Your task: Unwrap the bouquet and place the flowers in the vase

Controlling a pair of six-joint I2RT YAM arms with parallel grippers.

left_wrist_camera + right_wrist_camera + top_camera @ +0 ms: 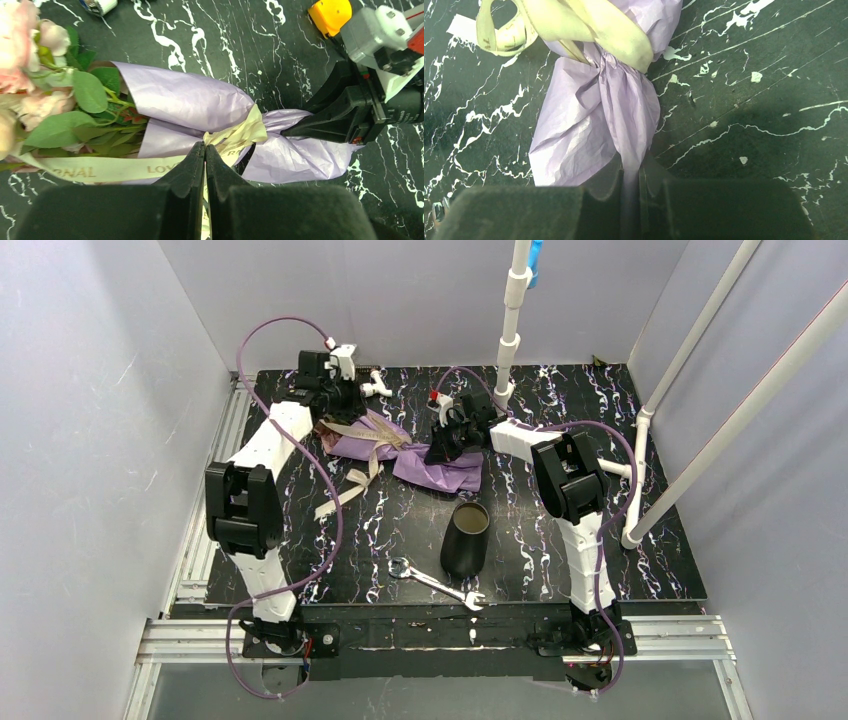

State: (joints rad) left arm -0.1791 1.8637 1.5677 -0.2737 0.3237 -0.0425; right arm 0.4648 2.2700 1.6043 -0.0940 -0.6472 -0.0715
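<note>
The left gripper (pixel 205 148) is clamped tight, its fingers pressed together on the beige ribbon (pixel 240 131) well above the table. A pale strip of ribbon shows in the seam between them. This looks like a hold for pulling the tie loose.

The right gripper (pixel 630 169) is pinched on the twisted tail of the purple paper wrap (pixel 589 125), below the knot. It seems to anchor the bouquet (pixel 365 447) so that it does not slide when the ribbon is tugged.

The bouquet lies flat on the black marbled table (pixel 620 540), toward the far side between the two arms. Its flowers (pixel 30 95) sit at the left arm's end, wrapped. The vase (pixel 466 538) stands upright nearer the bases, apart from the bouquet, with no stems in it. A wrench (pixel 436 583) lies just in front of it. The untying is not yet done.
</note>
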